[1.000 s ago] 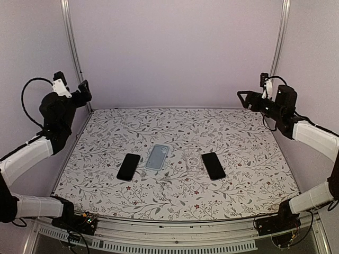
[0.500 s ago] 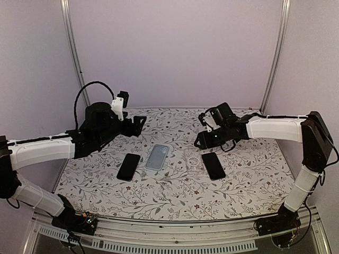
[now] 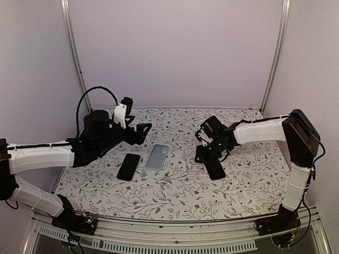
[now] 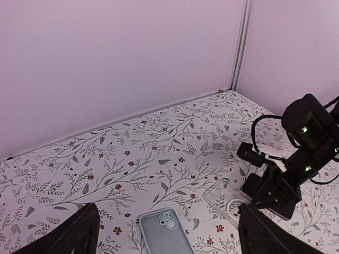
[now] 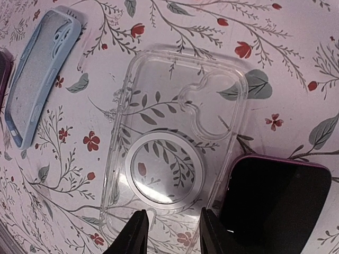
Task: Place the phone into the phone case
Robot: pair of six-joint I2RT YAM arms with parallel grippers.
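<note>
Right gripper (image 5: 176, 235) half-closed astride clear case (image 5: 169, 137) edge, beside phone (image 5: 275, 201), likely to steady case; grip unclear. Left gripper (image 4: 168, 233) wide open, hovering, apparently in reserve.

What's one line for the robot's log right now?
left tool: open, raised near blue case | right tool: low at clear case edge, beside phone, grip unclear | phone: not in case yet

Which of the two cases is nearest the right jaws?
The clear case, see-through and lying directly ahead of them; the blue case is opaque and lies further off to the side.
</note>
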